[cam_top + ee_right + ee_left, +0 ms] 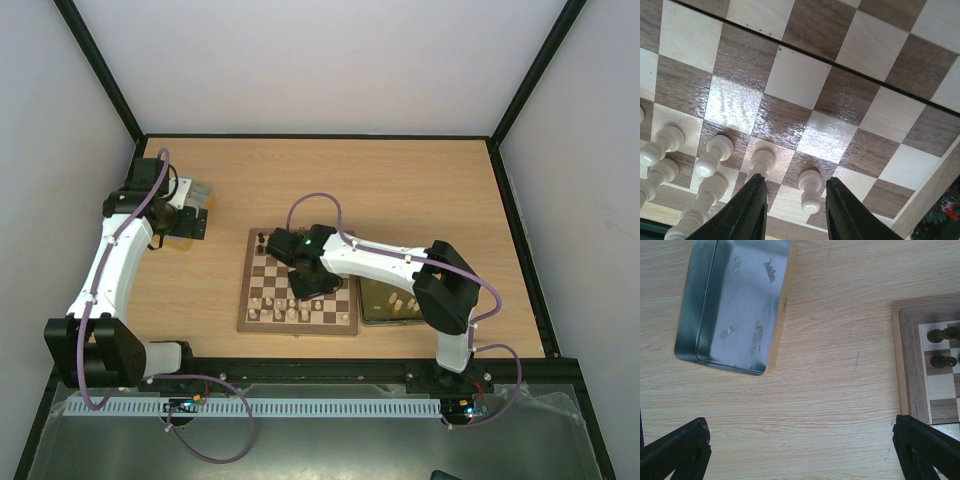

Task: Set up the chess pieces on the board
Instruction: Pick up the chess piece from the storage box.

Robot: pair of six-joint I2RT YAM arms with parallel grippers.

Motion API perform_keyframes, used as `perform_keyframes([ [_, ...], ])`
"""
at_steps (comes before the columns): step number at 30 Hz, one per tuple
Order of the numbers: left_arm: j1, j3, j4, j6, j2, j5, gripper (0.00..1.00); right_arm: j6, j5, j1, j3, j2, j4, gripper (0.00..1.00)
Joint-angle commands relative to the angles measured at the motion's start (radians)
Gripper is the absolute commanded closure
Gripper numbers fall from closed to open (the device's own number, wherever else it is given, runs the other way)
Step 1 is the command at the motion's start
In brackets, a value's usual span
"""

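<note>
The right claw (794,200) hangs low over the board (800,80), its jaws partly parted and gripping nothing; a cream pawn (810,191) stands upright between the two fingers (747,215), with a sliver of board showing on either side of it (the narrower gap is toward the right of the wrist view), so neither pad presses it. More cream pieces (710,157) stand just beside it, grouped to the left in that view. From above, this claw sits over the near half of the board, toward its right side; a few dark pieces (263,240) stand at the far left corner; a gold tray (372,312) just beside the board's right edge holds further cream figures (400,303), though whether tray and board touch I cannot tell. The left claw (800,455) is well apart from all this, over the bare table (830,405) to the left of the board, its jaws spread wide with nothing between them; a silver tray (735,305) lies on the table ahead of it.
</note>
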Motion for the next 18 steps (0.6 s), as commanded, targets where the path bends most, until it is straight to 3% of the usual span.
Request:
perform_keyframes([
  [1,0.007,-0.014,-0.004,-0.007,-0.023,-0.010,0.01,-0.012,0.065,0.005,0.040,0.015,-0.062,0.69],
  [8,0.007,-0.010,-0.006,-0.009,-0.019,-0.010,0.01,-0.001,0.148,-0.038,0.054,-0.026,-0.097,0.70],
  [18,0.007,-0.009,-0.005,-0.007,-0.011,-0.008,0.01,-0.017,0.094,-0.354,-0.188,-0.302,-0.083,0.74],
])
